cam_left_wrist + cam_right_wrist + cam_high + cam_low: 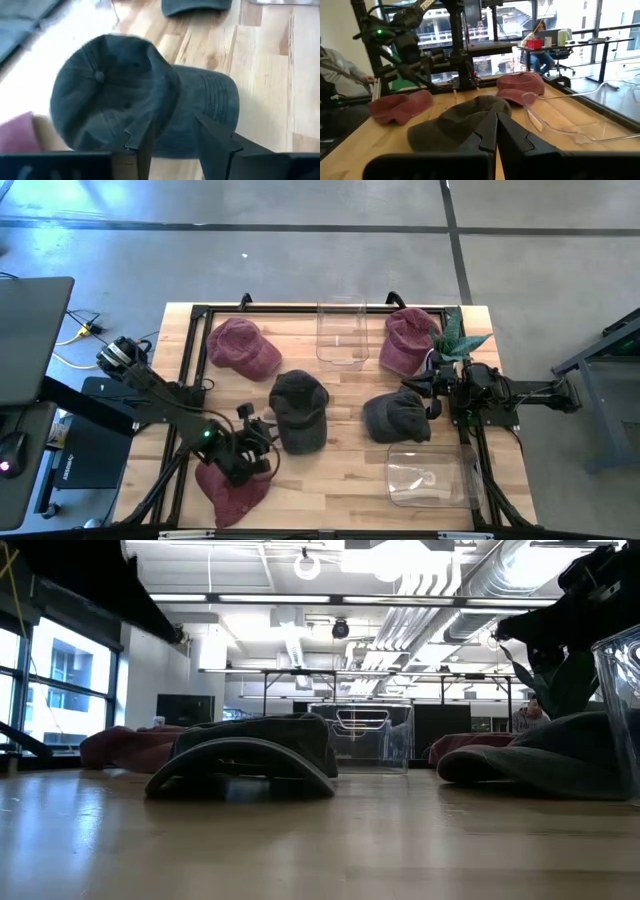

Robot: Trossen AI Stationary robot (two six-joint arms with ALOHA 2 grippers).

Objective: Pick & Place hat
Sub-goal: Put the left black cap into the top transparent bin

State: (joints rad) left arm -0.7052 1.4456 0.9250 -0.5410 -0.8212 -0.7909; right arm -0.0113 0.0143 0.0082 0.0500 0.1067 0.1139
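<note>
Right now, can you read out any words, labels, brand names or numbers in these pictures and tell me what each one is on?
There is no readable text in any view.
The black cap under the left gripper: no logo or lettering shows.
The dark grey cap by the right gripper: none shows.
The red caps and clear bins: unmarked.
The panel beside the table carries marks too small to read.

hats [299, 411]: matt cloth | table [340, 480]: pale smooth wood | bins [430, 477]: clear glossy plastic

dark hat [250, 755] centre | red hat [125, 748] behind | clear bin [362, 737] beyond
</note>
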